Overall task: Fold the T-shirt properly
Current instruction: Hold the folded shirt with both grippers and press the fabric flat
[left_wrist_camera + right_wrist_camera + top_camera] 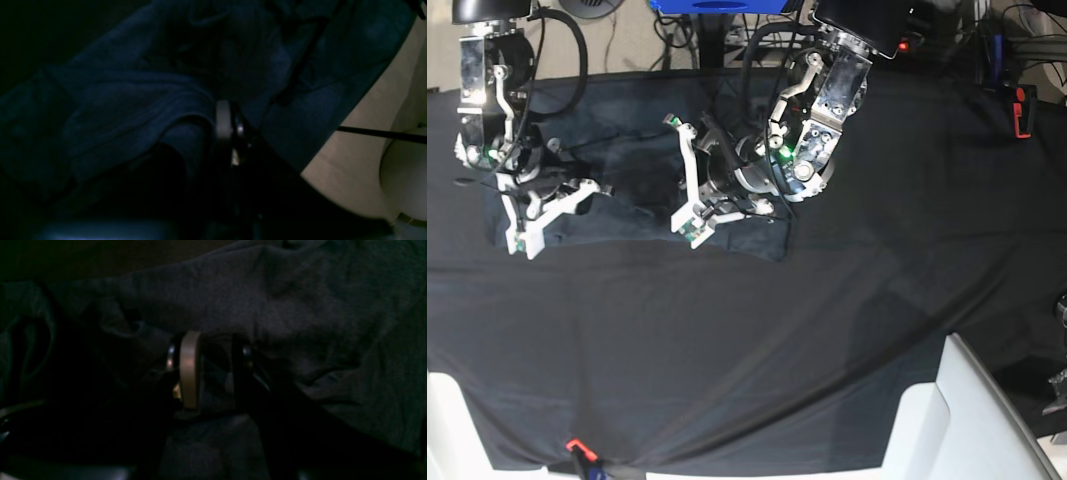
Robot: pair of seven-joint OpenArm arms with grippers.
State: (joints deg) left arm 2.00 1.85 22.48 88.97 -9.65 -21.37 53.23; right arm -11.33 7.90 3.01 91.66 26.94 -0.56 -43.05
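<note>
The dark charcoal T-shirt point(627, 195) lies rumpled on the black tablecloth point(777, 340) at the back left, between my two grippers. My left gripper point(689, 215) is at the shirt's right part. In the left wrist view its jaws point(231, 125) stand close together, with a fold of the shirt point(116, 100) draped beside them. My right gripper point(522, 235) is at the shirt's left edge. In the right wrist view its jaws point(215, 373) stand a little apart with shirt fabric point(300, 306) bunched between them. Both wrist views are very dark.
White furniture stands at the front right point(967, 420) and the front left corner point(447, 420). A red clip point(575, 447) holds the cloth's front edge. Beige floor point(360, 133) and a black cable point(383, 133) show past the cloth edge in the left wrist view.
</note>
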